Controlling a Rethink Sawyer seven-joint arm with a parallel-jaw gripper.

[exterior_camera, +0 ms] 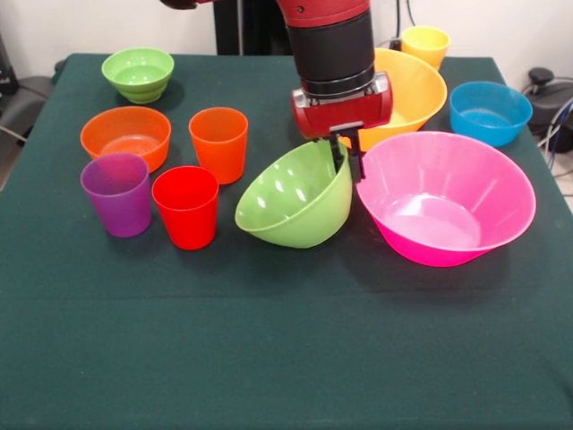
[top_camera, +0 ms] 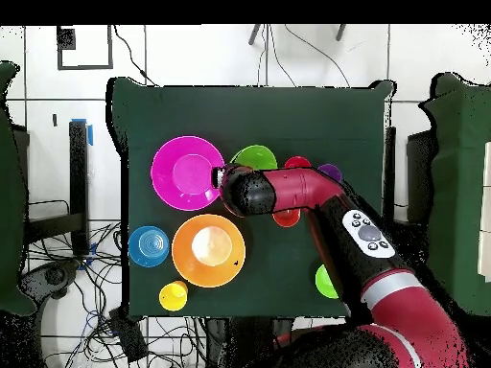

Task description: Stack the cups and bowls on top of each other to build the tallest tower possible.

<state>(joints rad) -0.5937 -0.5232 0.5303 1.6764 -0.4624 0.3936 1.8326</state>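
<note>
My gripper (exterior_camera: 347,157) is shut on the right rim of the medium light green bowl (exterior_camera: 295,197), which hangs tilted with its opening turned toward the upper left. It sits just left of the large pink bowl (exterior_camera: 448,202), which stands upright and empty. The large yellow-orange bowl (exterior_camera: 416,90) is behind the gripper. The small blue bowl (exterior_camera: 489,112) and yellow cup (exterior_camera: 425,45) are at the far right. The orange cup (exterior_camera: 218,143), red cup (exterior_camera: 185,206) and purple cup (exterior_camera: 117,193) stand to the left. In the overhead view my gripper (top_camera: 225,177) is between the pink bowl (top_camera: 187,172) and the green bowl (top_camera: 257,156).
The small orange bowl (exterior_camera: 125,134) and small green bowl (exterior_camera: 138,73) stand at the far left of the dark green table (exterior_camera: 286,358). Nothing is nested in anything. Cables lie on the floor beside the table (top_camera: 58,278).
</note>
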